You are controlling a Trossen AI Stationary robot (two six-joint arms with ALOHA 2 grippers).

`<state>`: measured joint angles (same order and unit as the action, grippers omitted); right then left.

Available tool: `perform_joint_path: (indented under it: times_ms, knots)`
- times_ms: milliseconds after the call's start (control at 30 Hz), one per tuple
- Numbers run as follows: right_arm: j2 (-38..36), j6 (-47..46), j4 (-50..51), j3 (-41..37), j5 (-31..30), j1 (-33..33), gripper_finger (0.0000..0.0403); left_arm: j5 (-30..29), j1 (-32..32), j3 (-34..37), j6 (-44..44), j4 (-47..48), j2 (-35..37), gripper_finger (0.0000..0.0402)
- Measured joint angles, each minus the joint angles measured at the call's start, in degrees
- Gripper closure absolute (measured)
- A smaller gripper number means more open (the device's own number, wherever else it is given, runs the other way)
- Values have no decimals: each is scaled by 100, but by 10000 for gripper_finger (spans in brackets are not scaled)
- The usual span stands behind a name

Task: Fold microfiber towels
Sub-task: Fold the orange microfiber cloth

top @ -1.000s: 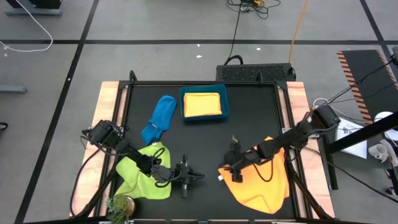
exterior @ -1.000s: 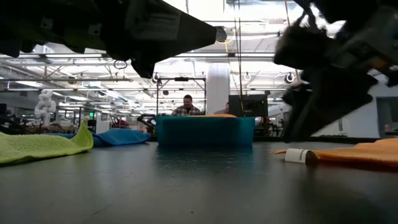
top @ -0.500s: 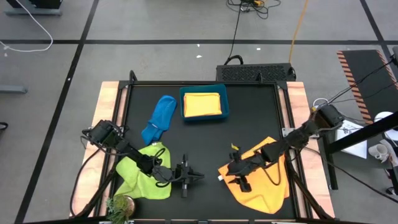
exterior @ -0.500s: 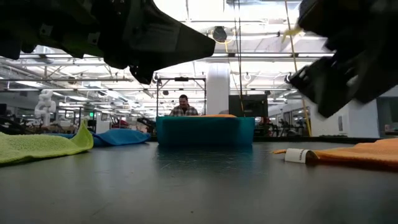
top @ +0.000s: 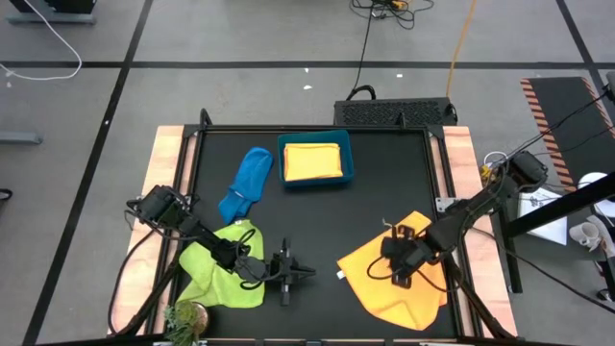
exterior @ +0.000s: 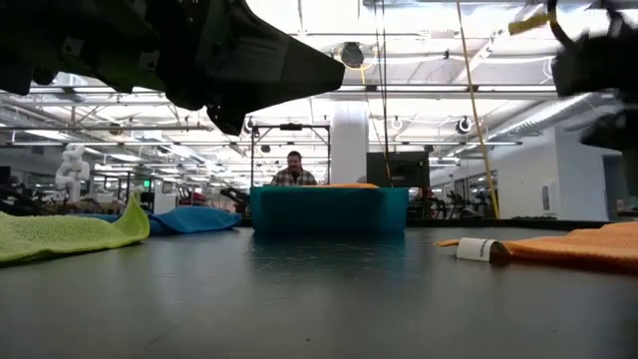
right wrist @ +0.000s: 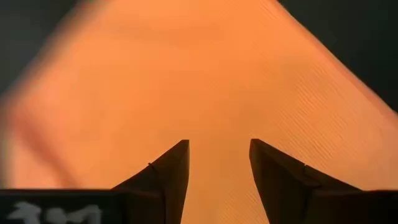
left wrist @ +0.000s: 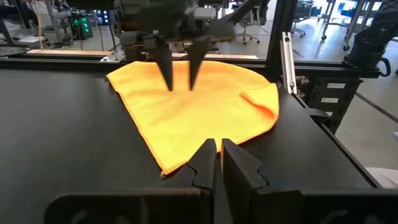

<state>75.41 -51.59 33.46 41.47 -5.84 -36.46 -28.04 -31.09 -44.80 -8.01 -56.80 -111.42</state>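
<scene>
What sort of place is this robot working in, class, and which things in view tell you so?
Probably a large robotics lab or industrial workshop. Behind the teal bin the low view shows an open hall with ceiling strip lights, metal frame rigs, and a person seated at a far workstation. Cables trail over the concrete floor.

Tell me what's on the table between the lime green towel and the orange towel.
Only the left gripper, shut, sits over that stretch; the black tabletop is otherwise bare between the lime green towel and the orange towel, as the high view shows.
</scene>
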Motion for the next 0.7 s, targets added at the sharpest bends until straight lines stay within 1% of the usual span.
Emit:
perform_joint_path:
  times_ms: [67, 133, 200, 300, 400, 533, 600, 700]
  knots:
    - [10, -437, 487, -69, -5, 10, 243, -5, 0, 0, 0, -12, 0, 376]
    - [33, -760, 669, -236, 114, 85, 243, -6, 0, 0, 0, -29, 0, 376]
    - [33, -1018, 609, -478, 308, 160, 243, -6, 0, 0, 0, -28, 0, 376]
    - [7, -1121, 273, -869, 514, 340, 243, -6, 0, 0, 0, -28, 0, 376]
    - [16, -1020, 96, -1147, 613, 568, 243, -8, 0, 0, 30, -27, 0, 376]
    - [19, -695, -36, -1211, 725, 930, 243, 20, 25, 0, 237, -21, 0, 376]
    - [32, -408, -329, -1220, 630, 1117, 243, 269, 92, 0, 367, -9, 0, 376]
    - [33, 77, -918, -1222, 572, 1346, 243, 840, 232, 0, 483, 0, 0, 376]
